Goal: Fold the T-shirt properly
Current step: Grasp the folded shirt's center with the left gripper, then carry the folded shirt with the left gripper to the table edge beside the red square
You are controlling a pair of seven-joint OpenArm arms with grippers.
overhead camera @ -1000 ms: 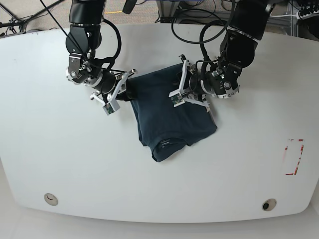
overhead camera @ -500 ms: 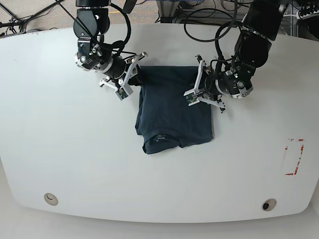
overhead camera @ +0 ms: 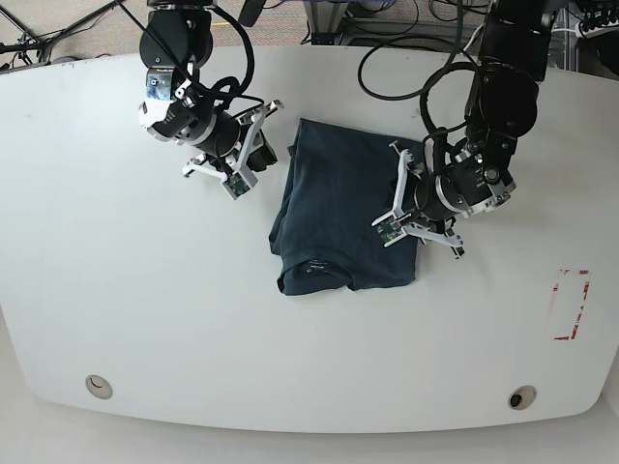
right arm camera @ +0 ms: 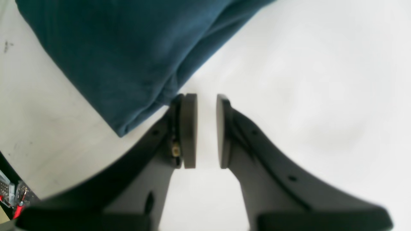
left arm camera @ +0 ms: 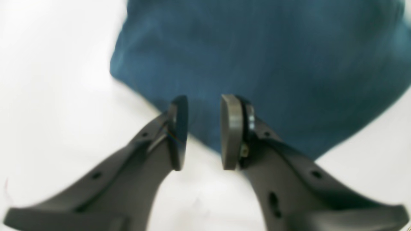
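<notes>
In the left wrist view, the left hand (left arm camera: 199, 131) is seen slightly parted and empty above the soft, matte navy T-shirt (left arm camera: 263, 64).

In the right wrist view, the right hand (right arm camera: 205, 131) is narrowly parted, gripping nothing, beside a rounded folded edge.

In the base view, the T-shirt (overhead camera: 338, 213) lies as a rough rectangle on the smooth white worktop (overhead camera: 145, 309). A fold appears just finished; squaring or a further fold is judged next.

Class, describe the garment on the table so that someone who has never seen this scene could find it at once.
On the white table, look between the two robot arms, a little toward the far edge. There lies the T-shirt, folded into a rough rectangle. It is the only cloth item and the only dark navy-blue thing on the pale surface.
</notes>
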